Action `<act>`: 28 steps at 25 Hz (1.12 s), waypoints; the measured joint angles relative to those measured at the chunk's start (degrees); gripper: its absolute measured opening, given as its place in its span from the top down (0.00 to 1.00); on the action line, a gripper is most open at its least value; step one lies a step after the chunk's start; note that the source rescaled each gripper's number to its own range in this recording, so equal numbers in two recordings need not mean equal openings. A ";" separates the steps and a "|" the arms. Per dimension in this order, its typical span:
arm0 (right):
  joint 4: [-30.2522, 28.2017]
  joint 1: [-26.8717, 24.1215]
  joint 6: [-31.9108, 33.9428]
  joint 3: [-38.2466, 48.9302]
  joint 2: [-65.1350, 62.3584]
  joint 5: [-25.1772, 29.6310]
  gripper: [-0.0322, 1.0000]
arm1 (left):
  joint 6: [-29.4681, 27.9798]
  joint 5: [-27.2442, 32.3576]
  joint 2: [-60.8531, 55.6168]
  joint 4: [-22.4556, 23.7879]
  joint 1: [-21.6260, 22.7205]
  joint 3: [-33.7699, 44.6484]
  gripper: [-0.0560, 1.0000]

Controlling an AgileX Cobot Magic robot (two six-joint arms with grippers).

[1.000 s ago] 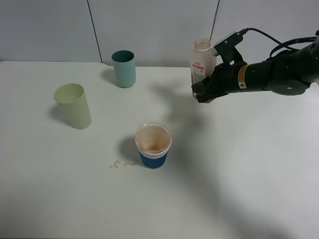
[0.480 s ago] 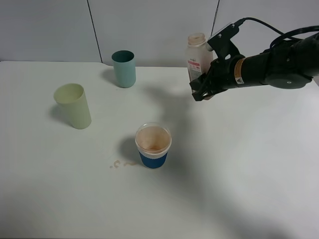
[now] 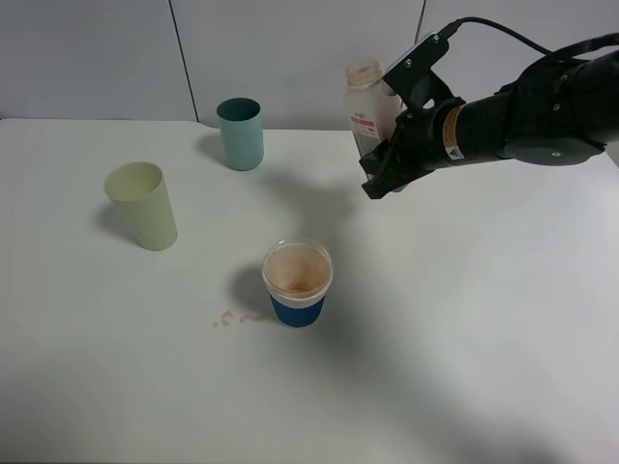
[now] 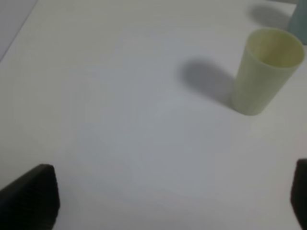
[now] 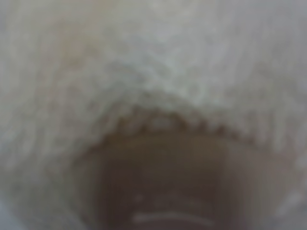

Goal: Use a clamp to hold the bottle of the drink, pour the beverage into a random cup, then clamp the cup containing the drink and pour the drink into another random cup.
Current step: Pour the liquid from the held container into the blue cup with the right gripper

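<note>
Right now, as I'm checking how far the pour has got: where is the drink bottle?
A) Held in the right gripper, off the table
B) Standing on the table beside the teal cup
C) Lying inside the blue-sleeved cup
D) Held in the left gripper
A: the bottle sits clamped in the right gripper, lifted clear of the table and leaning slightly.

High overview and low left-wrist view, common tumbler [image 3: 141, 205]; right-wrist extreme close-up.
</note>
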 joint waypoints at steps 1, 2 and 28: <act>0.31 0.63 -0.67 0.00 -0.28 0.82 0.94 | 0.00 0.00 0.00 0.00 0.00 0.00 0.10; 0.37 1.35 -1.34 0.00 -0.55 1.63 0.94 | 0.00 0.00 0.00 0.00 0.00 0.00 0.10; 7.69 14.71 -28.69 0.00 -8.21 26.35 0.94 | 0.02 0.00 0.00 0.00 0.00 0.00 0.10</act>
